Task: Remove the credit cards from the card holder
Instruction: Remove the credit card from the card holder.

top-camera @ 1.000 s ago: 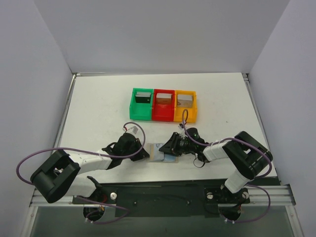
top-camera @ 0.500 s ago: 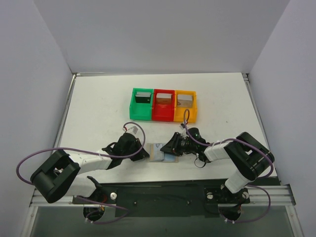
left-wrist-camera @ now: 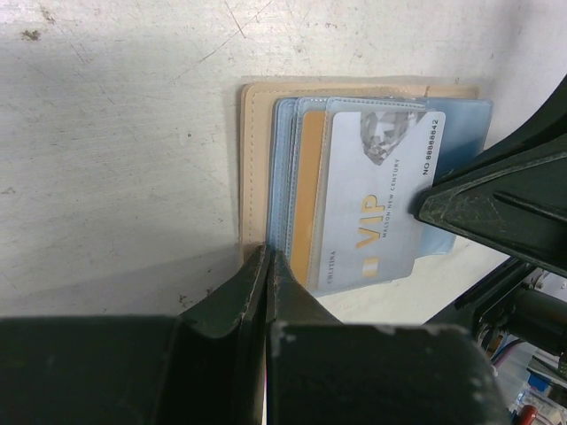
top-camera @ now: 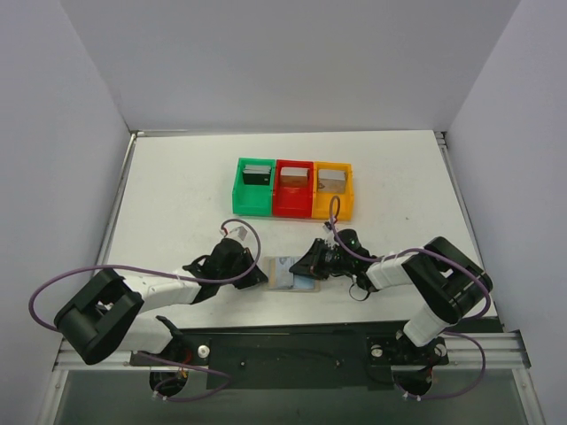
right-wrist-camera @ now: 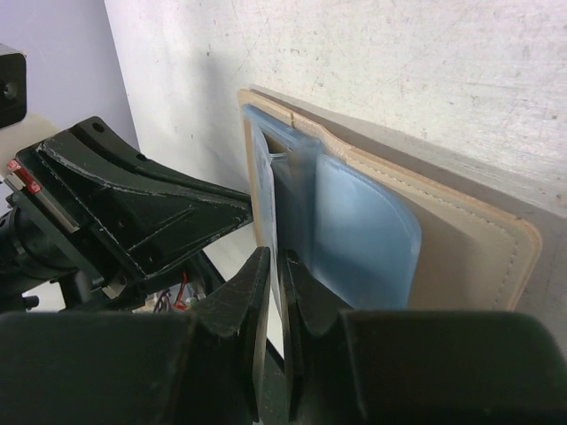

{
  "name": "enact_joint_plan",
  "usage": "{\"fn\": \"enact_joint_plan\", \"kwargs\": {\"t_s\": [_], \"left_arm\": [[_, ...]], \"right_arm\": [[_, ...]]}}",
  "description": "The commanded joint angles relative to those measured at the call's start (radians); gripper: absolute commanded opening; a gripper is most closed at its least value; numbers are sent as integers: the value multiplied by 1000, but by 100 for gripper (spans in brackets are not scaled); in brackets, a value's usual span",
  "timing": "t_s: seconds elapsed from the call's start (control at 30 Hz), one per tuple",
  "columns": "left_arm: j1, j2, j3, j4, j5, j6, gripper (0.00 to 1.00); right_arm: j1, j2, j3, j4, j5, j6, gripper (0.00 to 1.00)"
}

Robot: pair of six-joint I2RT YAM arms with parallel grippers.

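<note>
The tan card holder (top-camera: 283, 271) lies open on the table between my two grippers, its bluish pocket panels up (left-wrist-camera: 252, 159) (right-wrist-camera: 461, 239). A grey VIP credit card (left-wrist-camera: 372, 204) sticks partway out of a pocket, with an orange card (left-wrist-camera: 308, 195) tucked beside it. My right gripper (top-camera: 310, 266) (right-wrist-camera: 275, 258) is closing on the grey card's edge (right-wrist-camera: 264, 190). My left gripper (top-camera: 260, 276) (left-wrist-camera: 267, 255) is shut, its tips resting on the holder's edge where the tan border meets the blue pocket.
A green bin (top-camera: 239, 199), a red bin (top-camera: 291, 208) and an orange bin (top-camera: 347, 204) stand in a row behind the holder, each with one card in it. Grey walls close in the table on three sides.
My right gripper's jaws are closing onto the grey card. Neither arm has shifted noticeably, and the holder lies where it was.
</note>
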Motion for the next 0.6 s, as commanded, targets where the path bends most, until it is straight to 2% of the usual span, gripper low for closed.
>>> {"fn": "enact_joint_plan", "kwargs": {"t_s": [0.0, 0.13, 0.57], "left_arm": [[4, -16, 10, -50, -47, 14, 0], [7, -20, 8, -55, -49, 14, 0], [18, -27, 2, -70, -58, 14, 0]], "right_arm": [[-10, -37, -7, 14, -17, -22, 5], [-13, -42, -10, 9, -17, -22, 0], [-18, -91, -15, -63, -15, -55, 0]]}}
